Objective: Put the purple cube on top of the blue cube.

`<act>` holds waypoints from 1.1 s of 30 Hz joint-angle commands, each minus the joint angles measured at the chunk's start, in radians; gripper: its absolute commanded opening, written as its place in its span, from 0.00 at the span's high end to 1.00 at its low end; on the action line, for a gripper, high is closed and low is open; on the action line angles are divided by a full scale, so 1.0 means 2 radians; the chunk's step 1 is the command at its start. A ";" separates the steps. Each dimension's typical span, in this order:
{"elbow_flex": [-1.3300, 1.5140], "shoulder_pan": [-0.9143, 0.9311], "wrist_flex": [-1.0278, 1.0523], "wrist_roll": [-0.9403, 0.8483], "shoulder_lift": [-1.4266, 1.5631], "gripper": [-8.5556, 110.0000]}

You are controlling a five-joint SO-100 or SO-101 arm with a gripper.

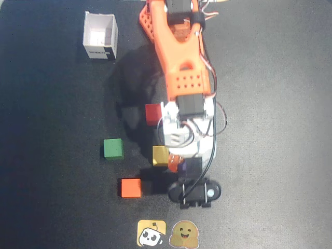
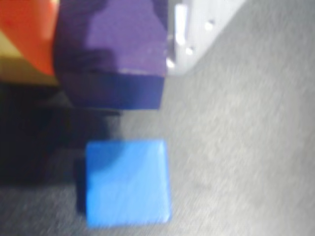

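Observation:
In the wrist view the dark purple cube (image 2: 123,44) is held between my orange finger (image 2: 27,29) on the left and my white finger (image 2: 189,29) on the right. My gripper (image 2: 110,42) is shut on it and holds it above the mat. The bright blue cube (image 2: 127,183) lies on the mat just below the purple cube in this view, apart from it. In the overhead view my gripper (image 1: 179,165) is beside the yellow cube, with a sliver of the purple cube (image 1: 182,166) showing. The blue cube is hidden under the arm there.
A yellow cube (image 1: 160,155) sits just left of the gripper, a red cube (image 1: 153,113) by the arm, a green cube (image 1: 113,148) and an orange cube (image 1: 130,188) further left. A white open box (image 1: 100,35) stands at the top left. Two stickers (image 1: 151,233) lie at the bottom edge.

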 commanded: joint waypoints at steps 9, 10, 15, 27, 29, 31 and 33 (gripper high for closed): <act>-0.111 0.008 0.016 0.004 -0.061 0.86; -0.117 0.008 0.016 0.004 -0.064 0.86; -0.145 0.006 0.016 0.004 -0.088 0.86; -0.193 0.000 0.015 0.004 -0.127 0.86; -0.195 -0.001 0.014 0.004 -0.131 0.86; -0.195 -0.003 0.013 0.004 -0.133 0.86; -0.195 -0.005 0.012 0.005 -0.137 0.86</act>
